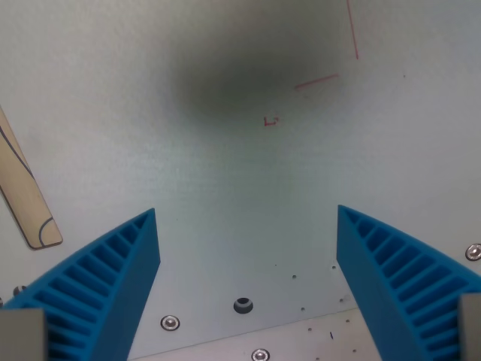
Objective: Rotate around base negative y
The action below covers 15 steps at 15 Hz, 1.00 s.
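Note:
My gripper (248, 214) points down at a pale grey tabletop (225, 173). Its two blue ribbed fingers (113, 278) rise from the bottom corners of the wrist view, spread wide apart. Nothing lies between them. The gripper is open. A dark soft shadow (240, 71) falls on the table above the middle of the view.
A light wooden strip (26, 199) with a dark curved line lies at the wrist view's left edge. Thin red marks (331, 68) are drawn on the table at upper right, with a small red mark (271, 120) below. Screws (170, 323) and a hole (243, 304) dot the bottom plate.

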Available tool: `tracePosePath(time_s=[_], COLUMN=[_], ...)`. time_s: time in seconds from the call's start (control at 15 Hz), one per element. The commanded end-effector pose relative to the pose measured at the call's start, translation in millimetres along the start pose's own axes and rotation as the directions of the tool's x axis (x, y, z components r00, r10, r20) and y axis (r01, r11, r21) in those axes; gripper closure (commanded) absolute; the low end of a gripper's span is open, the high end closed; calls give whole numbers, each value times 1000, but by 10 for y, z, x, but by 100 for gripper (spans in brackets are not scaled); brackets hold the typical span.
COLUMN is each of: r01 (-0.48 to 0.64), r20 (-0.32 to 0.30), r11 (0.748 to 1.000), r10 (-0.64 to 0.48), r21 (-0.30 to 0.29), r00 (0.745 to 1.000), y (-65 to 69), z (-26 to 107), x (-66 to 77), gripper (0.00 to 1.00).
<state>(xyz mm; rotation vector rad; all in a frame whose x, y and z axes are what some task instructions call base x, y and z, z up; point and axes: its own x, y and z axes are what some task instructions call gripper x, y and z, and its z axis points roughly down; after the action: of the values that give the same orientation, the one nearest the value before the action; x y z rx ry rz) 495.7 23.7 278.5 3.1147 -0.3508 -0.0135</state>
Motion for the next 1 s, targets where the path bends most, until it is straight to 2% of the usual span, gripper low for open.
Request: tracePosePath(time_s=[0.07,1.0], r01=[0,2], r20=[-14,-173], r11=[1000,999], r10=[0,5], r21=[3,40], r00=[1000,985], y=[0,0], z=[-13,-13], x=[1,1], gripper=[0,0])
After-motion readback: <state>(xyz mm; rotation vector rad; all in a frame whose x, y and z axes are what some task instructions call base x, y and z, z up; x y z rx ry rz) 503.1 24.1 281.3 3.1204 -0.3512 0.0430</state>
